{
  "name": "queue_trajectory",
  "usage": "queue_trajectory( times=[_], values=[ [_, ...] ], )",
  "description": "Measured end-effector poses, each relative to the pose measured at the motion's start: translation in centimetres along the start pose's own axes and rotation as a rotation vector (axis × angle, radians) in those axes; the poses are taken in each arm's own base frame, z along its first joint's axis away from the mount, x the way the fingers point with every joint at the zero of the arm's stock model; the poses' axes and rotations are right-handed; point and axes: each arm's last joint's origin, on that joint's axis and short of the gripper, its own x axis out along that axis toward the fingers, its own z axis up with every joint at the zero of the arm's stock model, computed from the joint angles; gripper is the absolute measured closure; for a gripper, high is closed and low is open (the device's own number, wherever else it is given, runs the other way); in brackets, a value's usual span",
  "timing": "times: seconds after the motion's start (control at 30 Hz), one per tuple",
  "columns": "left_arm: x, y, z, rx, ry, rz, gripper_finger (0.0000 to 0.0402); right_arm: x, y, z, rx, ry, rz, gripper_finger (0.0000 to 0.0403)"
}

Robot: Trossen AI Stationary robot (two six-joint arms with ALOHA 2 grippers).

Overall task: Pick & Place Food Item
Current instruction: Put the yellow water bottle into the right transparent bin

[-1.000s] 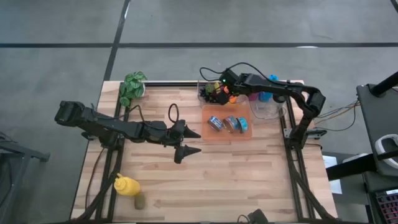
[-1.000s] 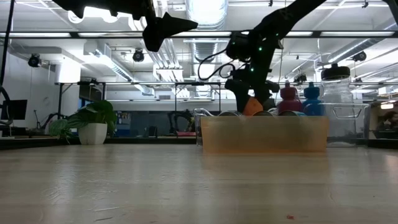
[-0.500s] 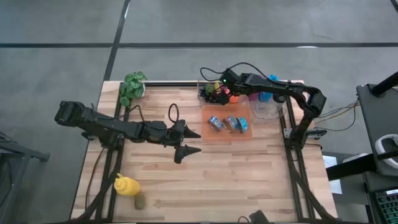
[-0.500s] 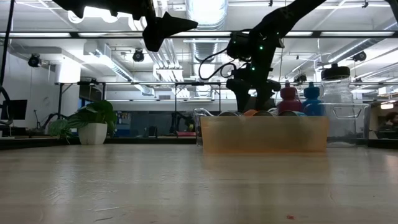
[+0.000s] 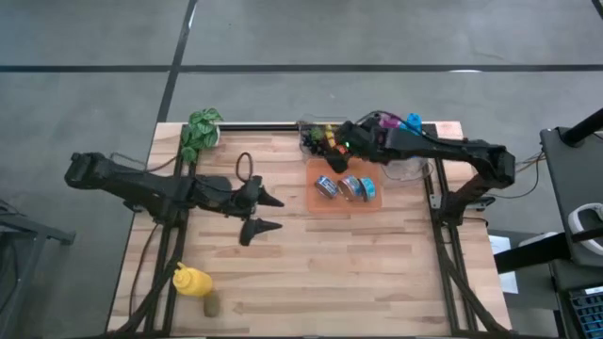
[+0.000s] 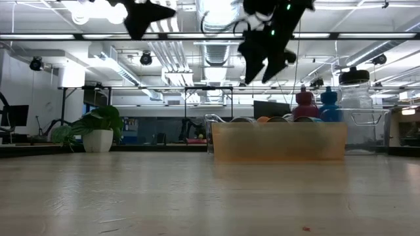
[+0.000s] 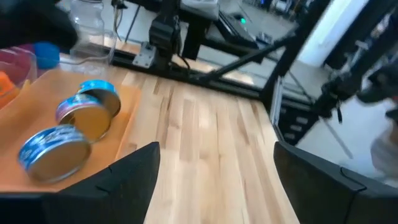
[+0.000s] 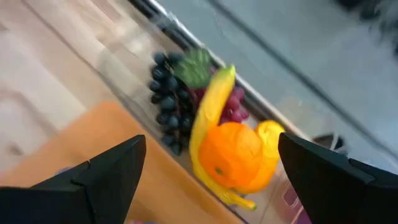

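High view: right pincer (image 5: 336, 151) open, empty, above the bin at the desk's (image 5: 377, 264) 1 o'clock; left pincer (image 5: 256, 213) open at centre.
Low view: both pincers raised.
Right wrist view: orange (image 8: 231, 156) lies in the bin (image 8: 134, 81); nothing is placed yet.

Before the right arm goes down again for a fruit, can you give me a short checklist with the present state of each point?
1. Right gripper open: ok, its fingers stand wide apart in its wrist view.
2. Right gripper empty: ok, nothing sits between the fingers.
3. Fruit in sight: ok, the orange, banana and dark grapes lie together in the clear bin.
4. Orange tray has free room: ok, three cans fill only part.
5. Left gripper out of the way: ok, open, over bare table, apart from the tray.
6. Height above the fruit: cannot tell.
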Motion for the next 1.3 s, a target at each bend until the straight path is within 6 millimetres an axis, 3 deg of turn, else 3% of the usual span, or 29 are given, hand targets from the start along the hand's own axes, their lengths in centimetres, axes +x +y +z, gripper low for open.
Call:
queue_trajectory(
  times=[0.23,0.47,0.7,1.0,1.3],
  values=[
    [-3.7,-1.7,-0.2,0.073,0.077,-0.05,0.0092,-5.8,3.8,-1.5,-0.106,-0.155,0.049,0.0039],
    [-6.3,-3.5,0.4,0.127,0.189,0.037,0.0083,-9.0,5.6,-2.9,-0.161,-0.218,0.14,0.0039],
    [-8.6,-5.6,1.0,0.14,0.31,0.057,0.0073,-9.8,6.5,-3.5,-0.184,-0.226,0.173,0.0039],
    [-10.5,-7.6,-0.4,0.184,0.505,-0.059,0.0064,-9.8,6.7,-3.7,-0.189,-0.225,0.18,0.0039],
    [-11.9,-8.8,-1.8,0.074,0.636,-0.111,0.0072,-9.3,6.8,-4.3,-0.201,-0.209,0.178,0.0039]
  ],
)
